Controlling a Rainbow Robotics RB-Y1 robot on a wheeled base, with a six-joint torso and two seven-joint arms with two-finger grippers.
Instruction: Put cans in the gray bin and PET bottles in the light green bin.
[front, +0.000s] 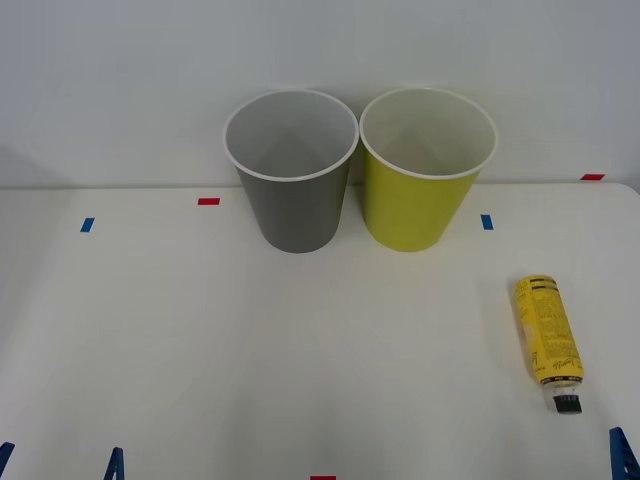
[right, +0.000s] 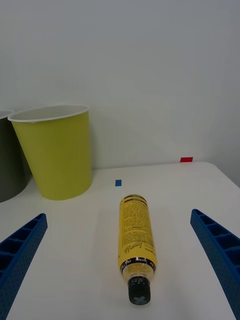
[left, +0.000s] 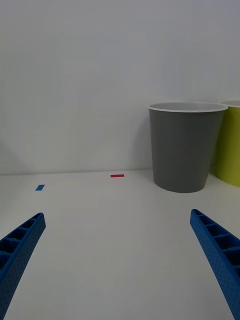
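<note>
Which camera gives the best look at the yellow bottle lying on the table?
The right wrist view: the PET bottle appears close between the open right gripper fingers, cap nearest, label print visible. The front view shows it small, at the table's right side, lying down.

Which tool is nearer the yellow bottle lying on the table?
Right. The right tool is open, raised behind the bottle; the left tool sits across the table, facing the gray bin.

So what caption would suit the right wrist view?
Open right gripper lined up behind a yellow-labelled PET bottle lying on the table, light green bin beyond.
</note>
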